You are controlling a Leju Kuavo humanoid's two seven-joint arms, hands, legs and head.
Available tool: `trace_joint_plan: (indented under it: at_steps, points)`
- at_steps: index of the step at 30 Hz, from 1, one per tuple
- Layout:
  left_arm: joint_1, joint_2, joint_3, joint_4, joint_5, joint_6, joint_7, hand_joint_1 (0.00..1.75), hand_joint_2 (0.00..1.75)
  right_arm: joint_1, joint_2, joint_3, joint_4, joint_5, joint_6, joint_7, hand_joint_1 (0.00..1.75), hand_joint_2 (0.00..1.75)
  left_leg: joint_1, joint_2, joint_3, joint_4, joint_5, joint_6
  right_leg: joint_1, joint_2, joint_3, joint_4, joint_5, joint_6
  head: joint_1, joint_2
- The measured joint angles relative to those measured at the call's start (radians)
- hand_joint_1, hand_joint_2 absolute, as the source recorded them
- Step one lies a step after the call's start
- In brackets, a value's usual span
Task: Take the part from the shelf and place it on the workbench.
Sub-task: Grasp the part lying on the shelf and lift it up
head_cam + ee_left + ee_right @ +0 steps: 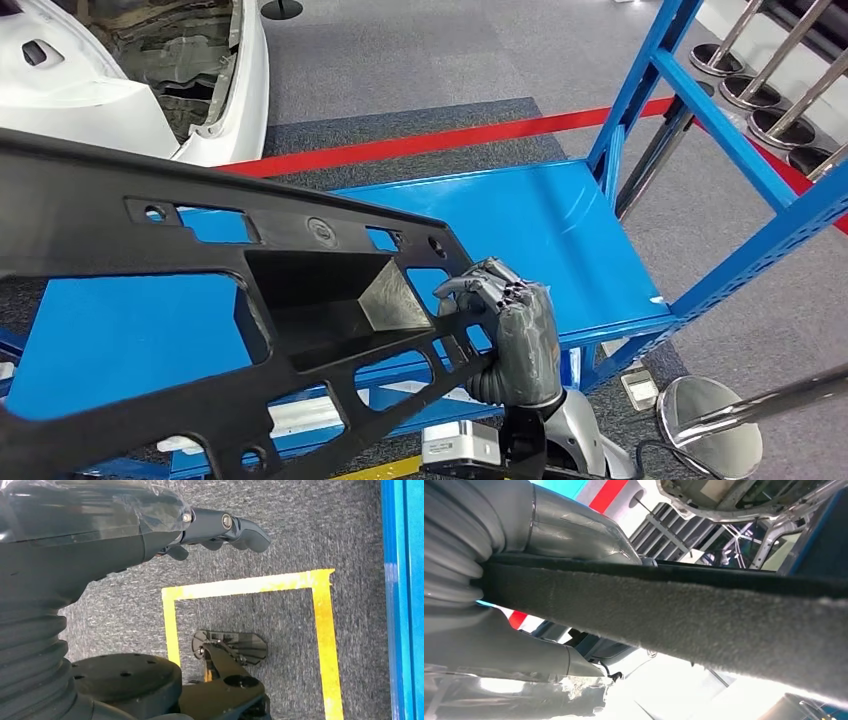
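Grey carpet (420, 60) with a red barrier belt (420, 143), a white car body (120, 90) beyond. Right hand (505, 310) clamped on the end of the long black part (200, 290), carried tilted above the blue shelf (560, 230), apparently lifted off it. Left hand (220, 527) over bare carpet, holding nothing, fingers seemingly part curled; the hand is open. Part's far end cut off; worktop out of frame.

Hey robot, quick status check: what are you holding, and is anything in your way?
Right robot hand grips black part, lifted over blue shelf. Left robot hand open, hanging over carpet. Blue shelf posts stand close alongside.
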Motion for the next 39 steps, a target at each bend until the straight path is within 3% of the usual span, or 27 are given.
trace_joint_plan:
  at_steps: [2,3,4,6,8,9,13,15,17,18,19,20,22,24,29,31,34,35,36,37,39]
  points:
    - [0.001,-0.002,0.001,0.000,0.000,0.001,0.000,0.00,1.75,0.011,0.002,0.000,0.003,-0.009,0.000,-0.006,1.75,1.75,0.001,0.001,0.000,0.000,0.000,0.001,-0.003,0.000,-0.072,0.136,-0.053,0.005,0.008,0.000]
    - [0.002,-0.003,0.001,0.000,0.000,0.001,0.000,0.00,1.75,0.016,0.002,0.000,0.005,-0.012,0.000,-0.008,1.75,1.75,0.002,0.001,0.001,0.001,-0.001,0.000,-0.005,0.000,-0.098,0.177,-0.057,0.008,0.012,0.000]
    - [0.002,-0.003,0.002,0.000,0.000,0.001,0.000,0.00,1.75,0.020,0.003,0.000,0.006,-0.014,0.000,-0.010,1.75,1.75,0.004,0.000,0.001,0.002,-0.003,-0.003,-0.007,0.000,-0.108,0.183,-0.041,0.009,0.014,0.000]
    - [0.002,-0.004,0.002,0.001,0.000,0.001,0.000,0.00,1.75,0.023,0.005,-0.001,0.009,-0.017,0.000,-0.014,1.75,1.75,0.009,-0.002,0.004,0.009,-0.009,-0.012,-0.012,-0.001,-0.072,0.077,0.039,0.013,0.018,0.000]
    - [0.002,-0.005,0.002,0.002,0.000,0.002,0.000,0.00,1.75,0.026,0.009,-0.002,0.012,-0.019,0.000,-0.018,1.75,1.75,0.011,-0.004,0.002,0.020,-0.017,-0.027,-0.012,0.001,-0.030,-0.036,0.091,0.013,0.023,0.000]
    - [0.002,-0.005,0.002,0.002,0.000,0.003,0.000,0.00,1.75,0.028,0.011,-0.002,0.013,-0.021,0.000,-0.020,1.75,1.75,0.010,-0.004,0.000,0.024,-0.018,-0.033,-0.010,0.003,-0.023,-0.059,0.096,0.010,0.023,0.000]
    - [0.003,-0.006,0.002,0.003,-0.001,0.006,0.000,0.00,1.75,0.036,0.019,-0.005,0.015,-0.023,0.000,-0.023,1.75,1.75,0.012,-0.004,-0.005,0.036,-0.028,-0.056,-0.006,0.005,-0.027,-0.065,0.100,-0.015,0.012,0.000]
    - [0.003,-0.006,0.002,0.003,-0.002,0.006,0.000,0.00,1.75,0.036,0.025,-0.005,0.016,-0.023,0.000,-0.025,1.75,1.75,0.013,-0.002,-0.034,0.115,-0.081,-0.065,-0.007,0.001,-0.028,-0.068,0.104,-0.027,0.000,0.000]
    - [0.004,-0.006,0.002,0.003,-0.004,0.006,0.000,0.00,1.75,0.037,0.028,-0.006,0.018,-0.024,0.000,-0.026,1.75,1.75,0.013,-0.002,-0.089,0.246,-0.146,-0.068,-0.004,-0.003,-0.030,-0.067,0.105,-0.034,-0.013,0.000]
    - [0.005,-0.006,0.002,0.003,-0.004,0.006,0.000,0.00,1.75,0.037,0.028,-0.006,0.019,-0.024,0.000,-0.026,1.75,1.75,0.013,-0.002,-0.109,0.293,-0.161,-0.068,-0.001,-0.003,-0.031,-0.067,0.105,-0.035,-0.016,0.000]
    - [0.006,-0.006,0.002,0.003,-0.004,0.006,0.000,0.00,1.75,0.037,0.029,-0.006,0.020,-0.025,0.000,-0.026,1.75,1.75,0.012,-0.002,-0.113,0.308,-0.156,-0.066,0.000,-0.003,-0.031,-0.066,0.105,-0.036,-0.018,0.000]
    - [0.006,-0.006,0.002,0.003,-0.004,0.006,0.000,0.00,1.75,0.037,0.030,-0.006,0.021,-0.025,0.000,-0.026,1.75,1.75,0.011,-0.002,-0.099,0.283,-0.134,-0.062,0.002,-0.003,-0.031,-0.066,0.105,-0.036,-0.019,0.000]
    - [0.005,-0.006,0.003,0.005,-0.004,0.006,0.000,0.00,1.75,0.037,0.034,-0.006,0.023,-0.025,0.000,-0.026,1.75,1.75,0.006,-0.003,-0.037,0.153,-0.065,-0.048,0.003,-0.002,-0.029,-0.066,0.105,-0.036,-0.022,0.000]
    - [0.004,-0.006,0.003,0.006,-0.004,0.006,0.000,0.00,1.75,0.037,0.036,-0.006,0.024,-0.025,0.000,-0.026,1.75,1.75,0.000,-0.004,0.007,0.051,-0.030,-0.038,0.003,-0.001,-0.031,-0.065,0.107,-0.032,-0.025,0.000]
    - [0.008,-0.007,0.003,0.009,-0.001,0.006,0.000,0.00,1.75,0.036,0.037,-0.006,0.025,-0.020,0.000,-0.020,1.75,1.75,-0.003,-0.004,0.003,0.021,-0.021,-0.027,0.004,0.000,-0.043,-0.062,0.114,-0.009,-0.028,0.000]
    - [0.005,-0.007,0.003,0.009,0.002,0.006,-0.001,0.00,1.75,0.035,0.037,-0.006,0.026,-0.020,0.000,-0.016,1.75,1.75,0.001,-0.002,0.001,0.015,-0.014,-0.016,0.003,-0.001,-0.052,-0.033,0.086,0.000,-0.023,0.000]
    - [0.005,-0.007,0.003,0.010,0.004,0.009,-0.004,0.00,1.75,0.032,0.037,-0.006,0.030,-0.023,0.000,-0.015,1.75,1.75,0.001,0.003,-0.008,0.014,-0.006,-0.007,0.002,-0.001,-0.118,0.143,-0.019,0.008,-0.007,0.000]
    - [0.006,-0.007,0.004,0.010,0.005,0.010,-0.005,0.00,1.75,0.032,0.037,-0.006,0.032,-0.024,0.000,-0.015,1.75,1.75,0.000,0.005,-0.011,0.015,-0.004,-0.005,0.002,-0.001,-0.139,0.201,-0.044,0.009,-0.003,0.000]
    - [0.006,-0.007,0.004,0.010,0.005,0.012,-0.006,0.00,1.75,0.032,0.037,-0.006,0.034,-0.026,0.000,-0.015,1.75,1.75,-0.001,0.005,-0.015,0.016,-0.002,-0.004,0.002,-0.001,-0.146,0.228,-0.051,0.009,-0.001,0.000]
    - [0.006,-0.007,0.004,0.010,0.005,0.014,-0.007,0.00,1.75,0.032,0.037,-0.006,0.036,-0.027,0.000,-0.015,1.75,1.75,-0.002,0.005,-0.018,0.018,0.000,-0.005,0.002,-0.001,-0.132,0.215,-0.039,0.006,0.002,0.000]
    - [0.006,-0.007,0.004,0.011,0.005,0.015,-0.008,0.00,1.75,0.031,0.037,-0.005,0.040,-0.031,0.000,-0.015,1.75,1.75,-0.003,0.005,-0.022,0.022,0.002,-0.006,0.003,-0.001,-0.060,0.093,0.022,-0.003,0.007,0.000]
